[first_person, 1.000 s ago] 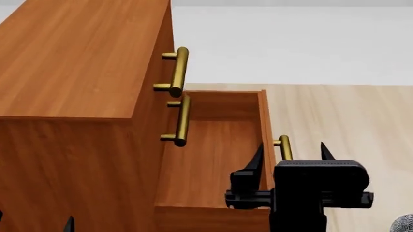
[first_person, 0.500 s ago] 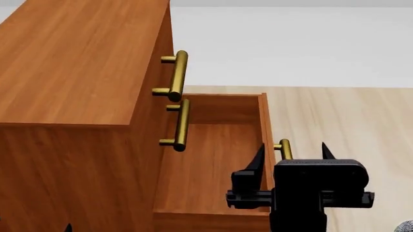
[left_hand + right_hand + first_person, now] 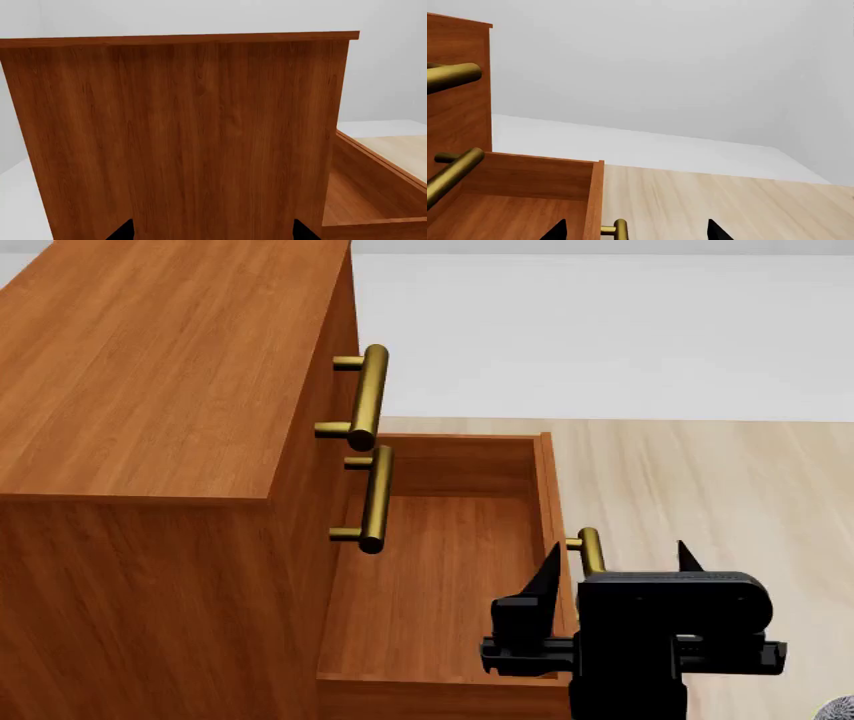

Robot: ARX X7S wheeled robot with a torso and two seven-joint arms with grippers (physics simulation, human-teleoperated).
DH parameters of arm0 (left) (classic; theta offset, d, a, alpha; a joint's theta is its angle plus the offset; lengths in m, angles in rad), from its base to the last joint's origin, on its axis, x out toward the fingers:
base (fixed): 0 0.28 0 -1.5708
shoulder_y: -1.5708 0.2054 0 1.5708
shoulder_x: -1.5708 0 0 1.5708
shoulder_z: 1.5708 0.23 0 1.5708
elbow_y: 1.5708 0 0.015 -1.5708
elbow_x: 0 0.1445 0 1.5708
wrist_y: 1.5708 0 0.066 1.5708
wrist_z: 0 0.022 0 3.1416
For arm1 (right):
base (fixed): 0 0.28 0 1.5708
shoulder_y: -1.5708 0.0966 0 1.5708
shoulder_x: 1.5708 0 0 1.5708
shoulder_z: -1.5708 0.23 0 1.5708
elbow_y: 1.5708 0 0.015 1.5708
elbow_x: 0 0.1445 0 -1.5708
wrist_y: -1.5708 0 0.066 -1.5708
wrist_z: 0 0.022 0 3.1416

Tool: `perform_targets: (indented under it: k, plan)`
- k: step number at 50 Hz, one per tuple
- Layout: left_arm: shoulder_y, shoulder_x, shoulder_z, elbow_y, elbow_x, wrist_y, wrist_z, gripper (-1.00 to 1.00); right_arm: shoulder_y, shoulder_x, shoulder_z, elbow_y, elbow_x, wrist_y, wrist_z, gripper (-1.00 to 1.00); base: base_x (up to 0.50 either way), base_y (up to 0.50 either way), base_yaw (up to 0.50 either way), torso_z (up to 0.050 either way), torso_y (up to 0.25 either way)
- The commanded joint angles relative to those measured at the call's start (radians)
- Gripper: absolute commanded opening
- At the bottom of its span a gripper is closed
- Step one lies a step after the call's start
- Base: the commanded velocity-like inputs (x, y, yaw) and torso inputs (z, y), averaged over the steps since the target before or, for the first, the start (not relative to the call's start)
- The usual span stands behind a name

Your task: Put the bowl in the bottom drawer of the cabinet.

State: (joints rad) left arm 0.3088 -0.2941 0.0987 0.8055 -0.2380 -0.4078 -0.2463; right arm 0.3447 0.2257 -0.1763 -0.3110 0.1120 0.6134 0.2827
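Since 1 s ago the right claw (image 3: 617, 565) has slid a little to the right and lower in the head view. The drawer (image 3: 441, 570) now shows slightly more of its floor, and its handle (image 3: 589, 550) sits where it did.

The right claw is open and empty. Its 2 fingertips straddle the handle from above, 1 over the drawer floor and 1 over the pale floor (image 3: 721, 490) outside, touching nothing. In the right wrist view the handle (image 3: 620, 229) pokes up between the 2 tips.

The left claw (image 3: 211, 231) shows only as 2 spread tips in its own wrist view, facing the flat side of the cabinet (image 3: 173, 135). It is open too, and out of the head view.

The drawer stands pulled out, its long axis running away from the cabinet front, and it is bare inside. A grey patterned sliver at the head view's bottom right corner is probably the bowl (image 3: 838, 708), too cropped to be sure. It lies right of the right claw's tips and nearer the camera, so the right arm is nearer and must turn away from the drawer to fetch it.
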Motion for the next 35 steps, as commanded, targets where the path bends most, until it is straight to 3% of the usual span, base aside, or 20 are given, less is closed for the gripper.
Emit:
perform_targets:
  k: [1, 13, 25, 35]
  plan:
    - [0.008, -0.005, 0.004, -0.002, -0.005, 0.007, -0.006, 1.0, -0.002, 0.024, 0.009, -0.013, 0.01, 0.031, -0.004, 1.0, 0.5, 0.0, 0.0, 0.0, 0.0]
    - [0.005, -0.011, 0.008, -0.007, -0.006, 0.011, -0.013, 1.0, -0.008, 0.041, 0.014, -0.023, 0.018, 0.053, -0.004, 1.0, 0.48, 0.0, 0.0, 0.0, 0.0]
    - [-0.012, -0.011, 0.014, -0.013, 0.005, -0.016, -0.039, 1.0, -0.013, 0.082, 0.06, -0.101, 0.06, 0.143, -0.023, 1.0, 0.01, 0.0, 0.0, 0.0, 0.0]
    - [-0.009, -0.022, 0.009, -0.005, -0.009, -0.009, -0.036, 1.0, 0.011, 0.151, 0.137, -0.192, 0.112, 0.315, -0.045, 1.0, 0.0, 0.0, 0.0, 0.0, 0.0]
